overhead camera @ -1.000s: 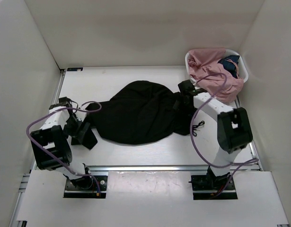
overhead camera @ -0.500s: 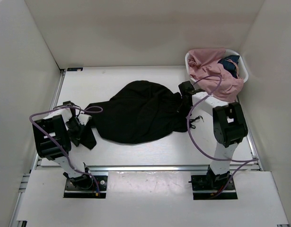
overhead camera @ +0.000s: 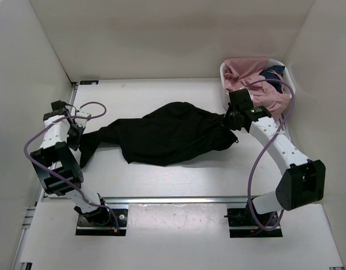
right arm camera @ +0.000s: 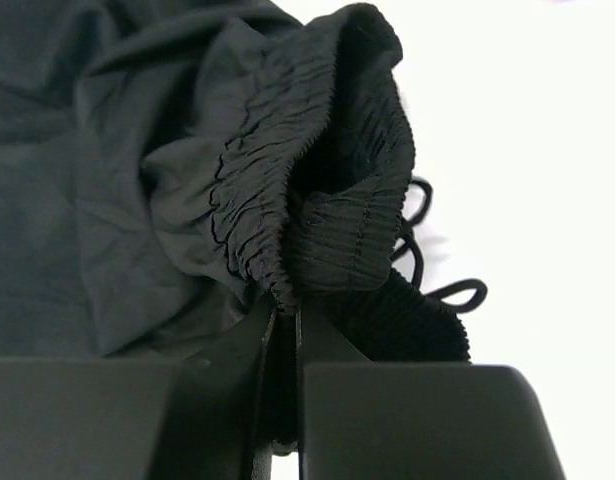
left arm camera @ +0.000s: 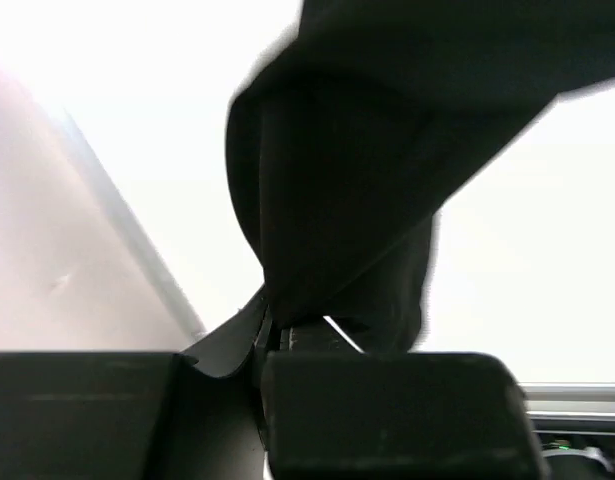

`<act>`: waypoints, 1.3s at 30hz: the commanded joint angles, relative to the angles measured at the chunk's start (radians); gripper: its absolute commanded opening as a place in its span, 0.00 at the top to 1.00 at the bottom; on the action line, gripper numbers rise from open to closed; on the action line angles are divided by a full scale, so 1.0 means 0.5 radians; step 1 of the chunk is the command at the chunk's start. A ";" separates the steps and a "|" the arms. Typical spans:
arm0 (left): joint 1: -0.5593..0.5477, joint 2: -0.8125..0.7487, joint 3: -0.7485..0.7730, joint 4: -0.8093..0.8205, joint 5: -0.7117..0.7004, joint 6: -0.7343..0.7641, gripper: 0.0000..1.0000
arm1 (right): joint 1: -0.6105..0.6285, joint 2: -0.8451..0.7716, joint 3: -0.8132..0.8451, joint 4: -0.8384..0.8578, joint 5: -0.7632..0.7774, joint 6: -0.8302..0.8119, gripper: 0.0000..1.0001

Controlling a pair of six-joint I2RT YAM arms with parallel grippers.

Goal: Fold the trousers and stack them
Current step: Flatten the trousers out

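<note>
Two arms reach over the white surface (overhead camera: pixel 161 180), with the black trousers (overhead camera: pixel 167 138) strung between them across its middle, bunched and partly lifted. The right jaws are clenched on the elastic waistband (right arm camera: pixel 327 200), the left jaws on a leg end (left arm camera: pixel 327 200). This looks like the spreading step. Next, the cloth needs drawing taut and laying flat before any fold.
</note>
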State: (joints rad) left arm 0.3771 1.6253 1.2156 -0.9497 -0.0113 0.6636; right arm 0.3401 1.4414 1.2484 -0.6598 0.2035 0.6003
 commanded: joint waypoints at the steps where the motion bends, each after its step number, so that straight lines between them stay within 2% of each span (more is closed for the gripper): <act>1: 0.055 -0.106 0.084 -0.076 -0.091 0.127 0.86 | -0.030 -0.100 -0.128 -0.141 0.010 -0.050 0.97; 7: 0.227 -0.192 0.272 0.080 -0.323 0.296 0.86 | -0.118 -0.272 -0.238 -0.254 0.105 -0.032 0.95; 9: 0.270 -0.265 0.211 0.236 -0.382 0.360 0.86 | -0.155 -0.339 -0.297 -0.300 0.105 -0.032 0.95; 14: 0.433 -0.342 -0.040 0.347 -0.453 0.495 0.86 | -0.293 -0.450 -0.435 -0.371 0.124 -0.050 0.95; 15: 0.457 -0.342 -0.078 0.368 -0.453 0.520 0.86 | -0.315 -0.480 -0.465 -0.398 0.124 -0.068 0.92; 16: 0.488 -0.360 -0.117 0.396 -0.453 0.538 0.86 | -0.339 -0.481 -0.496 -0.399 0.124 -0.068 0.82; 18: 0.534 -0.379 -0.231 0.424 -0.426 0.566 0.86 | -0.407 -0.526 -0.631 -0.371 0.008 -0.093 0.74; 20: 0.534 -0.412 -0.329 0.402 -0.377 0.609 0.86 | -0.486 -0.527 -0.778 -0.319 -0.106 -0.093 0.60; 22: 0.534 -0.480 -0.458 0.402 -0.346 0.633 0.86 | -0.536 -0.545 -0.855 -0.215 -0.244 -0.093 0.54; 23: 0.534 -0.480 -0.483 0.402 -0.346 0.633 0.86 | -0.554 -0.545 -0.886 -0.175 -0.363 -0.093 0.54; 26: 0.534 -0.480 -0.529 0.402 -0.327 0.615 0.86 | -0.573 -0.545 -0.929 -0.092 -0.419 -0.038 0.53; 31: 0.571 -0.480 -0.547 0.402 -0.306 0.615 0.86 | -0.573 -0.456 -0.972 -0.172 -0.419 0.005 0.61; 34: 0.590 -0.434 -0.547 0.402 -0.287 0.572 0.86 | -0.573 -0.435 -1.055 -0.122 -0.401 0.024 0.74; 36: 0.590 -0.434 -0.547 0.402 -0.287 0.572 0.86 | -0.628 -0.386 -1.079 -0.098 -0.419 0.042 0.79; 39: 0.590 -0.398 -0.505 0.402 -0.244 0.554 0.86 | -0.753 -0.291 -1.141 0.094 -0.544 0.018 1.00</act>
State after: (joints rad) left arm 0.6659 1.4368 0.9413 -0.7555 -0.1734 0.9524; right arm 0.0143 1.2572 0.7006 -0.7059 -0.0040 0.6086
